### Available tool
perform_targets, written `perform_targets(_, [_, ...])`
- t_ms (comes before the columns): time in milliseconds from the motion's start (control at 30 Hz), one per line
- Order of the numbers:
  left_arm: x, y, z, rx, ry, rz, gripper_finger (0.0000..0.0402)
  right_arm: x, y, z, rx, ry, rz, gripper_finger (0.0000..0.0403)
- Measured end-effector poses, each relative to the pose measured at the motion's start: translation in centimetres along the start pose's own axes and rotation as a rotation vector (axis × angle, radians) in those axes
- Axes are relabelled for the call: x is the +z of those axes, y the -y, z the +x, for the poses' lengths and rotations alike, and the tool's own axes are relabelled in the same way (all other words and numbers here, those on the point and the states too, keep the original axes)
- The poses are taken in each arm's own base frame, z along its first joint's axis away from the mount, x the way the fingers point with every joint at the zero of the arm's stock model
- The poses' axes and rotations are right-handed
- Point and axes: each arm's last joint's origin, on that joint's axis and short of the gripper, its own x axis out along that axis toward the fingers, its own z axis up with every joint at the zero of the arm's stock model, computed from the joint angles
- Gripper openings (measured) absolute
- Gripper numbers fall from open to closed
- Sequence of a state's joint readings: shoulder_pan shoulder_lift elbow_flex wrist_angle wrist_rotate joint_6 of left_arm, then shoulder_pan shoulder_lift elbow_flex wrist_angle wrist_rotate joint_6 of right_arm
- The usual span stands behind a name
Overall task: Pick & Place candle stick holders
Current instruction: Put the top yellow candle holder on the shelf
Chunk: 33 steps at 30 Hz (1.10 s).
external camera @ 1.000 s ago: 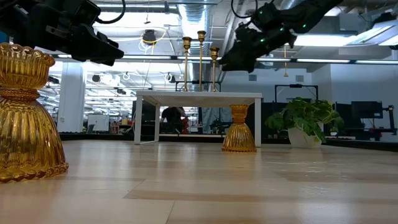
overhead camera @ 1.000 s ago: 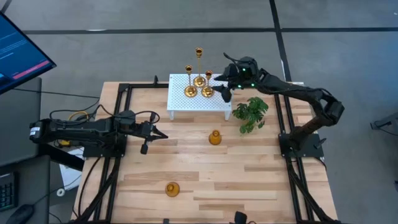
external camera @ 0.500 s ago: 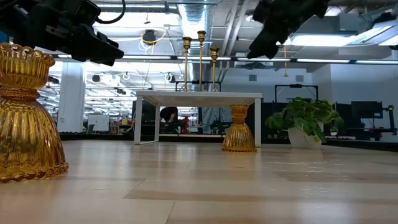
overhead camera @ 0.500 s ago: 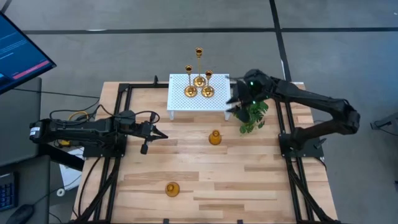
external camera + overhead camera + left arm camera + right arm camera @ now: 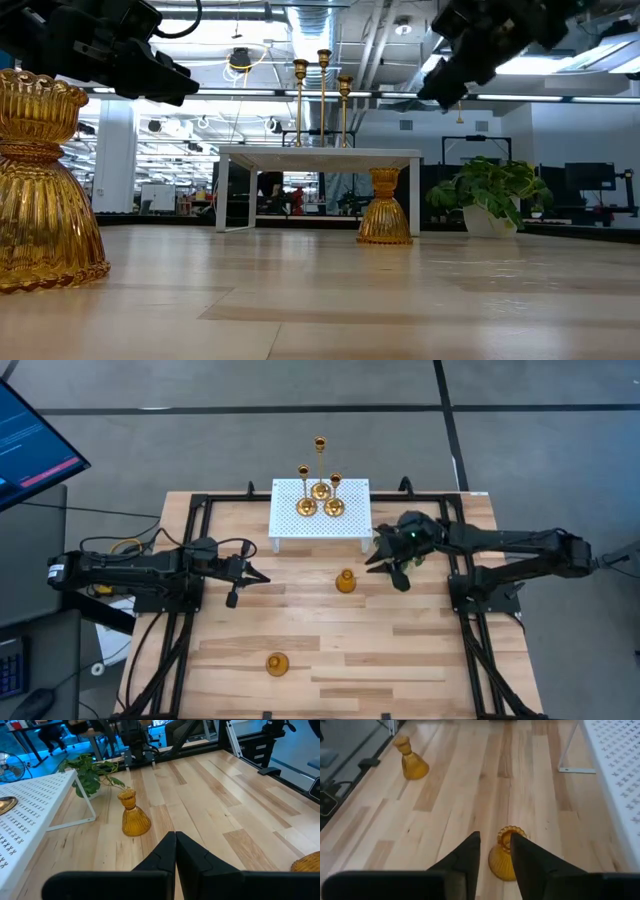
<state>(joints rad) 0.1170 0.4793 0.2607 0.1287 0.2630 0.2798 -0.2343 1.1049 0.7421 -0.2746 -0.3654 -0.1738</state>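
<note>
Three shiny gold candle stick holders (image 5: 320,488)

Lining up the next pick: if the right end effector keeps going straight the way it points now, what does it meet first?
Most likely the short amber candle holder on the table near the white stand. It sits just beyond the open right end effector, roughly centred; depth is unclear. The left end effector waits at the table's left.
</note>
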Motion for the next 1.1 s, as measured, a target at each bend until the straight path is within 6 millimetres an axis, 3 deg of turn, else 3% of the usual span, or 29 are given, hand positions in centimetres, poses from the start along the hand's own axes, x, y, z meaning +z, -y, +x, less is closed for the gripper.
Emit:
perform_targets(433, [0.0, 0.0, 0.0, 0.000, 0.000, 0.000, 0.0010, -6.6, -1.2, 2.5, 0.018, 0.194, 0.067, 0.0071])
perform_targets(767, [0.0, 0.0, 0.0, 0.000, 0.000, 0.000, 0.0010, -8.6, -1.4, 3.2, -0.064, 0.165, 0.085, 0.0070])
perform_targets(1100, [0.0, 0.0, 0.0, 0.000, 0.000, 0.000, 0.0010, -10.5, -0.7, 5.3, -0.075, 0.030, 0.130, 0.0070])
